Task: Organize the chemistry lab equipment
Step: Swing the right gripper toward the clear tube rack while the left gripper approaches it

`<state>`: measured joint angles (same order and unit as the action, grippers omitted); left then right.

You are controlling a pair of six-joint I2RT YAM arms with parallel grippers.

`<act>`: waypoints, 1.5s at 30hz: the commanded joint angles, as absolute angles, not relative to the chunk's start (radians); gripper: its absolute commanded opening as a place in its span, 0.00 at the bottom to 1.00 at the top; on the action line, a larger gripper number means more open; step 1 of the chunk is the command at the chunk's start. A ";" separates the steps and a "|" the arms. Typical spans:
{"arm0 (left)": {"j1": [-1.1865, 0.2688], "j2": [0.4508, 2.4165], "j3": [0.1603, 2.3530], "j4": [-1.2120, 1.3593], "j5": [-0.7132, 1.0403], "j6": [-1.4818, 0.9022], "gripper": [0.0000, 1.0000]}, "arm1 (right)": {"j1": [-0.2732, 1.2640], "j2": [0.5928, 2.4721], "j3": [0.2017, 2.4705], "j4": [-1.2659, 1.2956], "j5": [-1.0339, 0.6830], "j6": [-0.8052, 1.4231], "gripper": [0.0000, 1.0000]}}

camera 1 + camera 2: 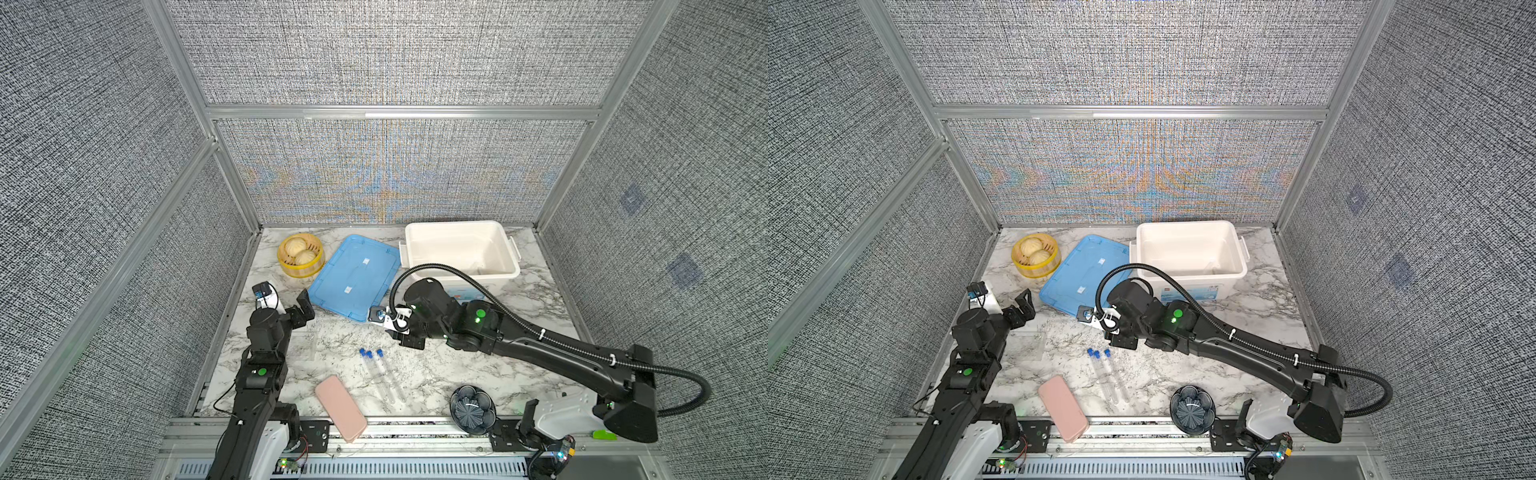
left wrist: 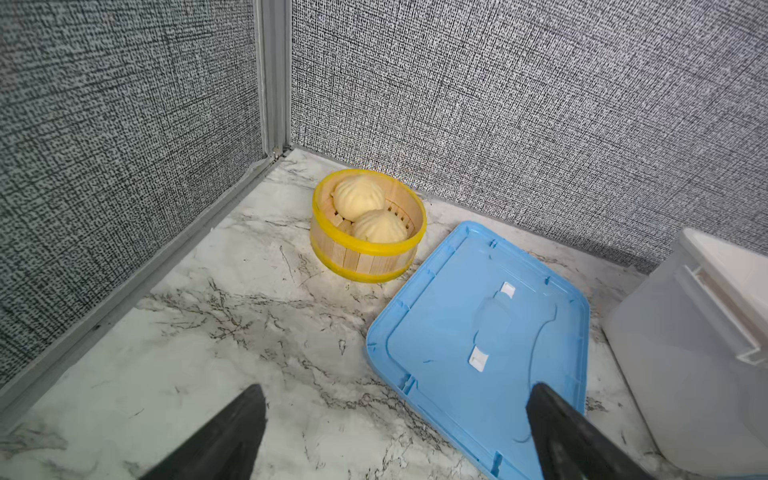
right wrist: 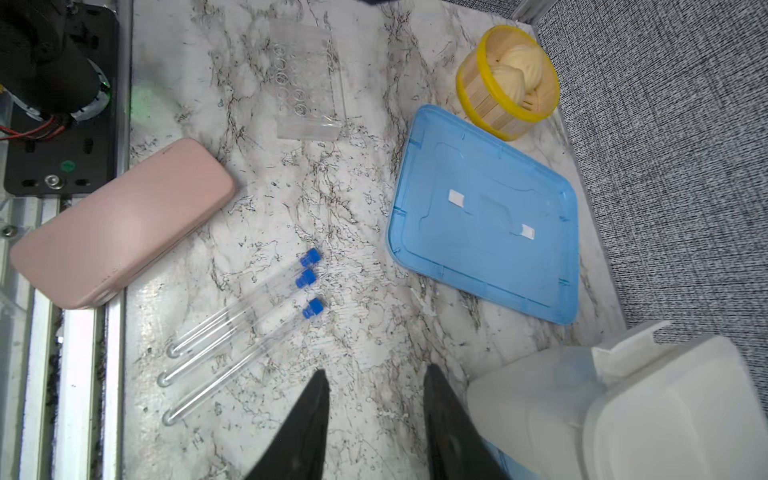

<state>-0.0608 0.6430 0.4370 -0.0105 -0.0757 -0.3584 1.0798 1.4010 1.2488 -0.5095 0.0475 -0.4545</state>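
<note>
Lower centre: three blue-capped test tubes (image 1: 380, 374) lie side by side on the counter (image 1: 440, 376), right of the pink case (image 1: 340, 409) | mid-left: clear tube rack (image 1: 305, 347) | left gripper (image 2: 397, 388) spread wide, empty | right gripper (image 3: 375, 370) partly spread, empty | upper: blue lid (image 1: 353, 276), white bin (image 1: 513, 266)

Both the left arm (image 1: 257, 386) and the right arm (image 1: 540, 345) are finished in matte black, with rounded joint housings. A round green marker (image 1: 261, 372) is noted on each. A black corrugated conduit (image 1: 457, 272) is run along the right arm and secured by white cable ties (image 1: 542, 334). A white housing (image 1: 565, 415) is fitted at each base. The black base plate (image 3: 99, 158) is fastened with a silver screw (image 3: 52, 180); red wires (image 3: 37, 131) are exposed beside it. The left hand (image 2: 395, 388) and right hand (image 3: 375, 370) are fitted with black tapered fingers (image 3: 303, 428).
</note>
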 commanded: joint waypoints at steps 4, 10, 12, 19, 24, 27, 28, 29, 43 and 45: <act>-0.061 0.634 0.574 -0.332 -0.155 -0.491 0.99 | 1.106 1.403 1.130 -0.284 0.050 -0.311 0.40; -0.059 0.547 0.555 -0.423 -0.147 -0.737 0.99 | 1.162 1.475 1.061 -0.149 0.141 -0.206 0.41; -0.058 0.524 0.549 -0.425 -0.125 -0.761 0.99 | 1.174 1.487 1.036 -0.117 0.165 -0.166 0.41; -0.058 0.661 0.721 -0.772 -0.238 -0.768 0.99 | 1.177 1.546 1.023 -0.064 -0.009 -0.157 0.44; -0.030 0.775 0.841 -0.962 -0.299 -0.776 0.99 | 1.181 1.682 1.102 0.034 -0.126 -0.195 0.99; -0.024 0.818 0.882 -0.978 -0.322 -0.741 0.99 | 1.187 1.770 1.144 0.144 -0.216 -0.236 0.99; -0.020 0.828 0.887 -0.974 -0.335 -0.731 0.99 | 1.186 1.798 1.151 0.186 -0.257 -0.256 0.99; -0.016 0.840 0.892 -0.973 -0.349 -0.722 0.99 | 1.188 1.828 1.156 0.248 -0.291 -0.280 0.99; 0.152 1.070 0.921 -0.911 -0.151 -0.661 0.99 | 1.140 2.178 1.332 0.540 -0.326 -0.327 0.99; 0.175 1.094 0.923 -0.909 -0.142 -0.659 0.99 | 1.124 2.193 1.357 0.508 -0.340 -0.314 0.99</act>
<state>0.1547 1.0733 0.9154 -0.9165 -0.1947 -0.6796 1.1397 2.1807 1.3327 0.4908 -0.3626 -0.3515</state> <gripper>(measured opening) 0.986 0.989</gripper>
